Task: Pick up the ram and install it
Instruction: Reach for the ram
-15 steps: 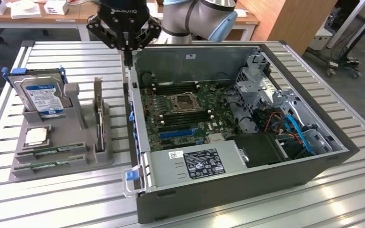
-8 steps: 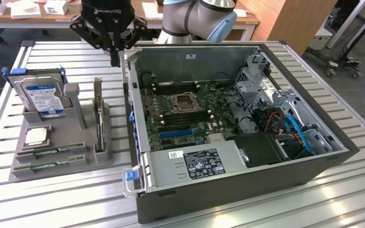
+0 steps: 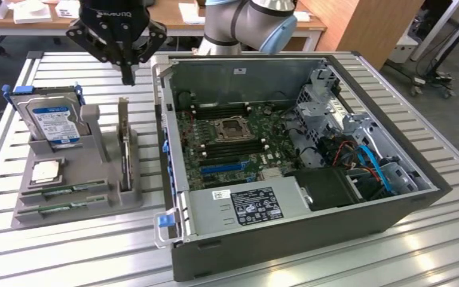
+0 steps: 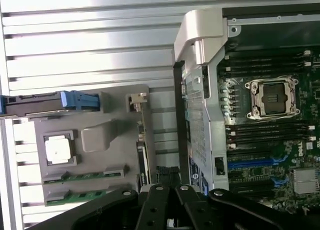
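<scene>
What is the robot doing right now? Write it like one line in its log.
gripper: shut, empty | position: raised, near gray holder and computer case | ram: two sticks lying in holder | case: open

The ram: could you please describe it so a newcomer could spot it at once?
On the exterior view's left of the open computer case stands a grey parts holder. At its near end lie two ram sticks, side by side in slots. They are thin green strips, unlike the square silver chip and blue-labelled hard drive behind.
</scene>
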`<state>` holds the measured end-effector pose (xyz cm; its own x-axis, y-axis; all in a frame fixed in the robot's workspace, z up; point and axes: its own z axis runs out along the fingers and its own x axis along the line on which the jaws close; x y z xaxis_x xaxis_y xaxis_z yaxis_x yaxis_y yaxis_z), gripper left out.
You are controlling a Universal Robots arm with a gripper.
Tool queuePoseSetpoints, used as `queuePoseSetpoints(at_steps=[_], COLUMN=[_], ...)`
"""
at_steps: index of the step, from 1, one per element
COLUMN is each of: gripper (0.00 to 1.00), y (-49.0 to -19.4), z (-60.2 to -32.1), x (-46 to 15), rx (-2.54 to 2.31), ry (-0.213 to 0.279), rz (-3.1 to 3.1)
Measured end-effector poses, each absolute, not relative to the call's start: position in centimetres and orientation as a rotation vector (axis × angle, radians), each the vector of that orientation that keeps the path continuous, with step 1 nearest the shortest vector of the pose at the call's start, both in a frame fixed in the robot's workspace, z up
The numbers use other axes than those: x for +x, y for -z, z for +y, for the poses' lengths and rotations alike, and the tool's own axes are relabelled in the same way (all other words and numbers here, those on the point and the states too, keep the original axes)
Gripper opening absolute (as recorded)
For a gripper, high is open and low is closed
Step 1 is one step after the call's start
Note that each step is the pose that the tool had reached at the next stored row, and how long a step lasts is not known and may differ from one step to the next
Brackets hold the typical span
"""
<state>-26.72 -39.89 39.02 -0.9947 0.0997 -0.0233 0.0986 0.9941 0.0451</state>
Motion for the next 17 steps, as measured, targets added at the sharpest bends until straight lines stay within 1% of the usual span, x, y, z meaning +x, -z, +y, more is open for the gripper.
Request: queuePoseSetpoints(at_steps=[17], gripper=[0.1], y=[-38.9], z=[-39.9], x=[-31.9], rx=[0.173], ry=[-0.068], rz=[3.11])
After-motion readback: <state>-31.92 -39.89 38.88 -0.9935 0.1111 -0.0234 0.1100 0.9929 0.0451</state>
